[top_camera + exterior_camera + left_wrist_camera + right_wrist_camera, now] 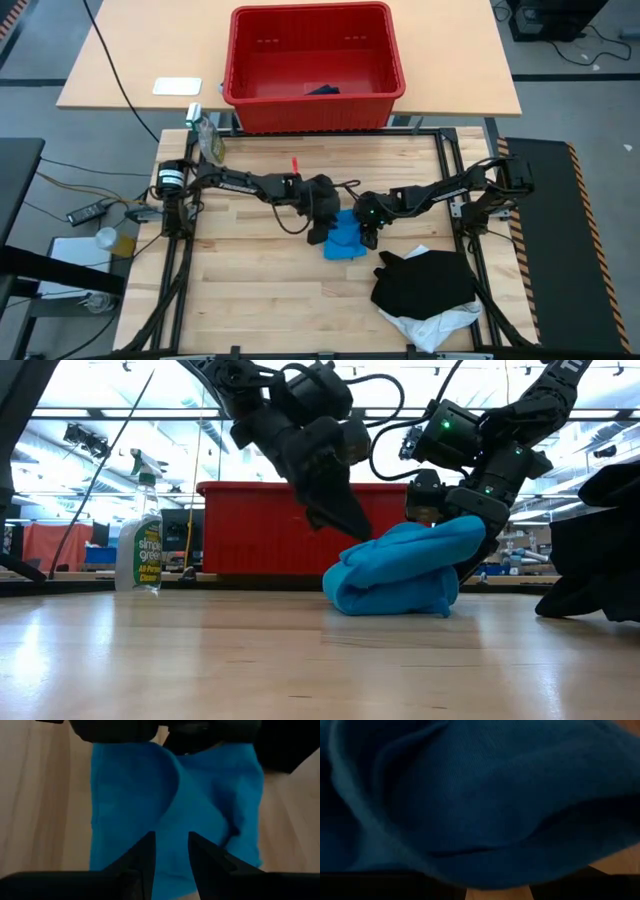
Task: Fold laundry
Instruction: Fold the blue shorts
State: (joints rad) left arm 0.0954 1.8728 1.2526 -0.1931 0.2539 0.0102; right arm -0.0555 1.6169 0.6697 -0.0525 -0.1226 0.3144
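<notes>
Black garment heaped on white one, table's right-front corner, likely awaiting turn. Blue garment bunched mid-table btwn both arms. Left gripper parted slightly, empty, over blue. Right gripper pressed into blue; grip can't tell.

- The bench is seen to be of pale wood, smooth, with a faint sheen and visible grain.
- The blue garment is shown as soft matt cloth with a fine weave, bunched in rounded folds.
- The black garment is rendered as dull, matt cloth; the white garment under it appears thinner and crumpled.
- The red basket is made of smooth, slightly glossy plastic.
- The left claw is finished in dark matt plastic.
- The spray bottle is seen as translucent plastic with a paper label.
</notes>
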